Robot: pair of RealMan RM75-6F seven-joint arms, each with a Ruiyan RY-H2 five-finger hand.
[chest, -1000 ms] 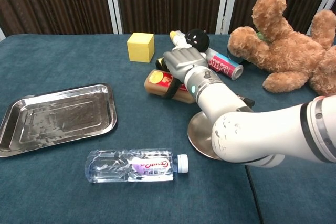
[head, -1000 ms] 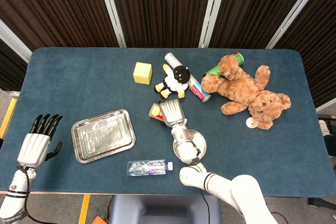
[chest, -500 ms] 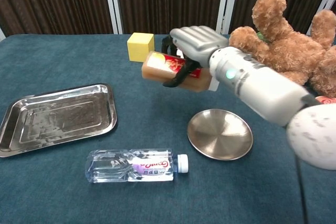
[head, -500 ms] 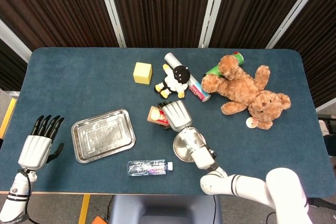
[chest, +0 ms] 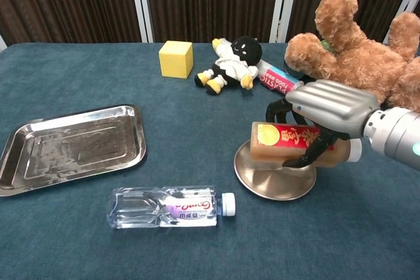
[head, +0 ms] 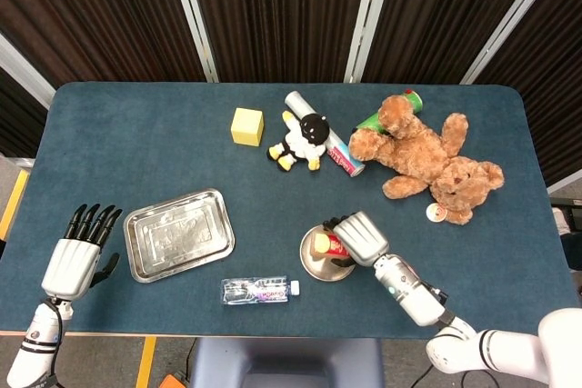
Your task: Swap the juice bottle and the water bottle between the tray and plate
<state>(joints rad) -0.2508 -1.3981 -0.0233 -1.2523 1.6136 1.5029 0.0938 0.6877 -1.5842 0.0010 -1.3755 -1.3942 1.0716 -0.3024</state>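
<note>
My right hand grips the juice bottle, brown with a red and yellow label, lying sideways just above the round metal plate. The clear water bottle lies on its side on the table, in front of the plate and the steel tray, white cap pointing right. Nothing lies in the tray. My left hand hangs open at the table's left front edge, away from everything.
A yellow cube, a black and white doll, a cylindrical can and a brown teddy bear lie along the back. A green can is tucked behind the bear.
My right hand has carried the juice bottle from the table's middle back toward me and to the right, lowering it over the plate. The left hand has barely moved.
</note>
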